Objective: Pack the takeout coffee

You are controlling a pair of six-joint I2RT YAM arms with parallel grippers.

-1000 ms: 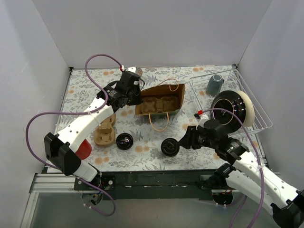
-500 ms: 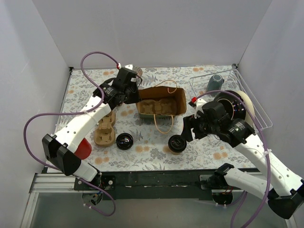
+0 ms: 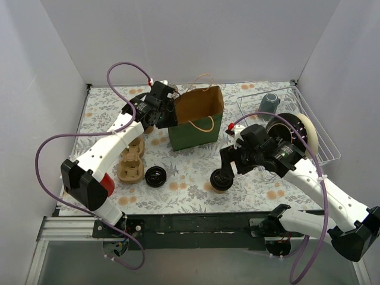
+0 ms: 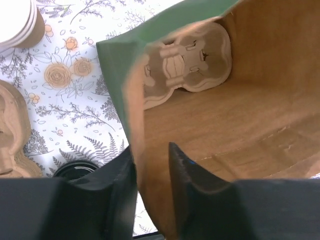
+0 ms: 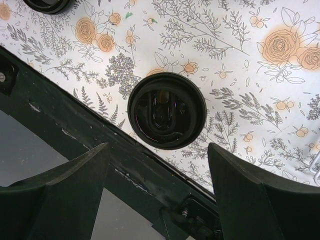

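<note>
left gripper (image 4: 150, 175): fingers astride the near rim wall of the green paper bag (image 3: 193, 133); jaws close together, paper between them, grip looks light.
green paper bag: upright, mouth open; a moulded pulp tray (image 4: 187, 62) lies at its bottom.
takeout coffee (image 3: 221, 179): stands on the floral table (image 3: 261, 184) near the front edge, right of the bag.
handling: thin paper wall, likely light and crushable; lid smooth, may pop off. Take the cup's sides below the lid; fill level not visible.
right gripper (image 5: 157, 172): spread wide above the lid, holding nothing.
</note>
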